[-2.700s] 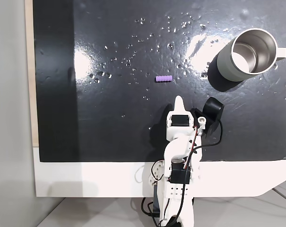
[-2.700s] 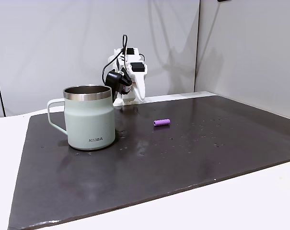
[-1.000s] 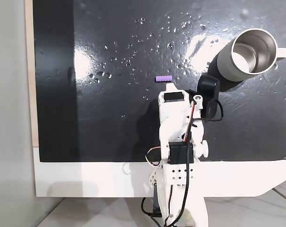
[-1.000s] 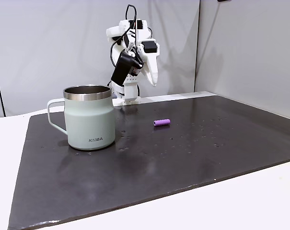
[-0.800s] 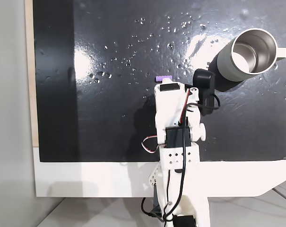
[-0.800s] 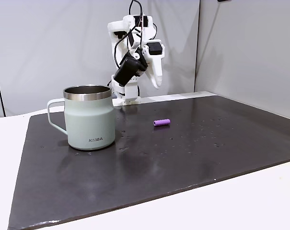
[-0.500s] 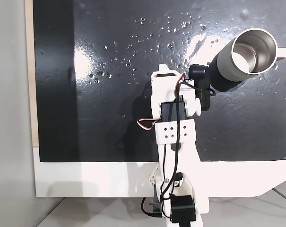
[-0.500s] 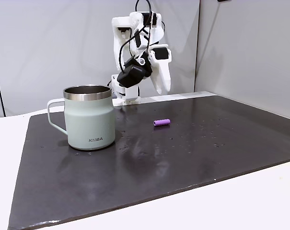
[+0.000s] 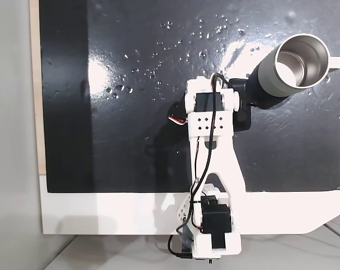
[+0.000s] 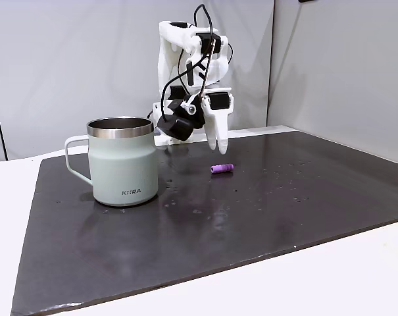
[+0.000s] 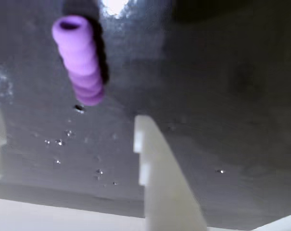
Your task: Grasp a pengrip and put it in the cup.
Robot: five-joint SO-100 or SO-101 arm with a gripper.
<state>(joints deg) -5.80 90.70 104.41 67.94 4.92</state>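
Cup (image 9: pixel 299 63) sits in the upper right of a fixed view, handle toward the right edge, its shiny steel inside holding nothing; in another fixed view it stands at centre left on the dark mat (image 10: pixel 284 210). The pengrip (image 10: pixel 221 168) lies flat on the mat near the middle of that frame, well apart from the cup. The gripper (image 10: pixel 217 143) hangs just above it, jaws spread and empty. In the wrist view the pengrip (image 11: pixel 81 60) lies upper left, apart from the white finger (image 11: pixel 157 168) at lower centre.
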